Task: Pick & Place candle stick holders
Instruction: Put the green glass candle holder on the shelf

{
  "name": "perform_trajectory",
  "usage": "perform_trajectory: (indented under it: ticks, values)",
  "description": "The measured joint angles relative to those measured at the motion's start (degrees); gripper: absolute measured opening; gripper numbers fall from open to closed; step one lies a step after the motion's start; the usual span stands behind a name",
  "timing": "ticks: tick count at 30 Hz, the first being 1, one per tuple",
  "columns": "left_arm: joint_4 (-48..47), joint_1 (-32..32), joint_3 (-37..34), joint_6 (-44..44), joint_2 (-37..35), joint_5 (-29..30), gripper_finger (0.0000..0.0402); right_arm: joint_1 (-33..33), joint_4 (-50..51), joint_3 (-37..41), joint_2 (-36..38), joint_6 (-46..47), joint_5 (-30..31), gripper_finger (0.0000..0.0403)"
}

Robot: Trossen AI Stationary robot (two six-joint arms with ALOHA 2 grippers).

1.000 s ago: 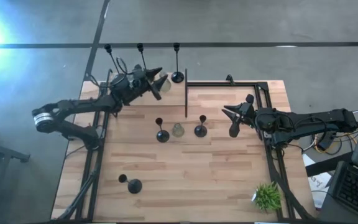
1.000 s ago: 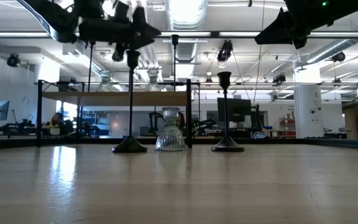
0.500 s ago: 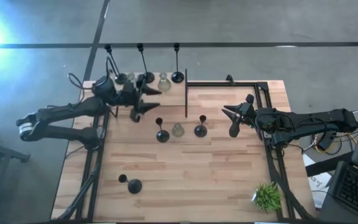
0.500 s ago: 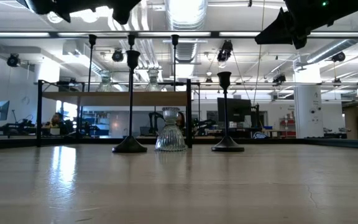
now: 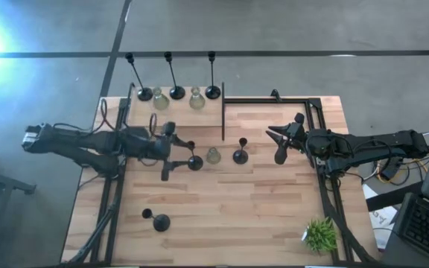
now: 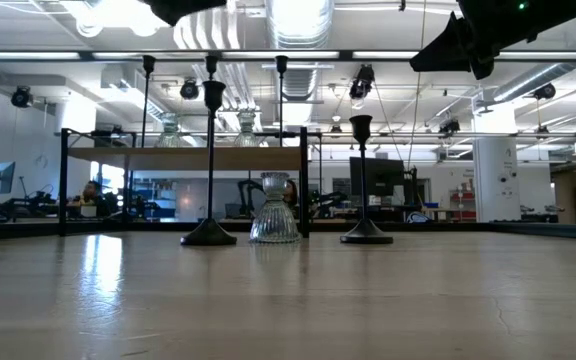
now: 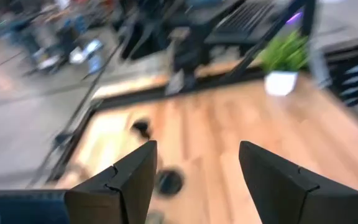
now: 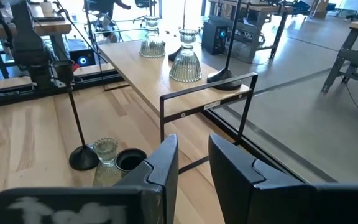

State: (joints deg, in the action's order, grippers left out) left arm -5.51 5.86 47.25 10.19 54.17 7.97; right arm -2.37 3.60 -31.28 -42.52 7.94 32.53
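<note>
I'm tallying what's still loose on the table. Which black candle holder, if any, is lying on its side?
None, not even the black holder near the table's front left. Its stem stands upright on its base, and the two black ones mid-table stand upright beside the glass one.

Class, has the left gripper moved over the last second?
Yes. The left gripper left the back shelf and now hovers beside the tall holder mid-table.

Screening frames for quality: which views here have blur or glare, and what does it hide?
Left wrist view: motion-blurred, plant and a holder's black base smeared; only the left gripper is crisp. High view: white glare in the upper-left corner, off the table. Low view: bright ceiling lights, holders backlit. Right wrist view: sharp.
</note>
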Motion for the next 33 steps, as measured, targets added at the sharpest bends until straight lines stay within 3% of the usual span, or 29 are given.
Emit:
perform_trajectory:
  ticks: [3,16,20,27,29,33]
  values:
    - [-2.12,2.93,-0.57,-2.39,0.00,4.87,0.0232,0.00,0.00,0.01,0.00,0.00,-0.01,0.0086]
    - [-6.94,5.95,0.93,-5.37,0.12,5.20,0.0232,0.00,-0.09,0.01,0.00,0.02,-0.17,0.0068]
    - [-7.37,5.95,1.87,-4.10,0.04,10.50,0.0232,0.00,-0.09,0.01,0.00,0.02,-0.17,0.0074]
    - [-16.64,5.47,3.56,-3.69,-0.02,29.77,0.0232,0.02,-0.14,0.01,0.00,0.01,-0.17,0.0083]
    - [-19.09,4.88,3.54,-5.42,-0.02,31.19,0.0232,0.02,-1.52,0.01,-0.03,-0.03,-0.74,0.0084]
    - [-22.07,4.05,3.03,-8.46,0.09,30.36,0.0232,0.02,-8.79,-0.99,-1.27,-3.08,-9.19,0.0081]
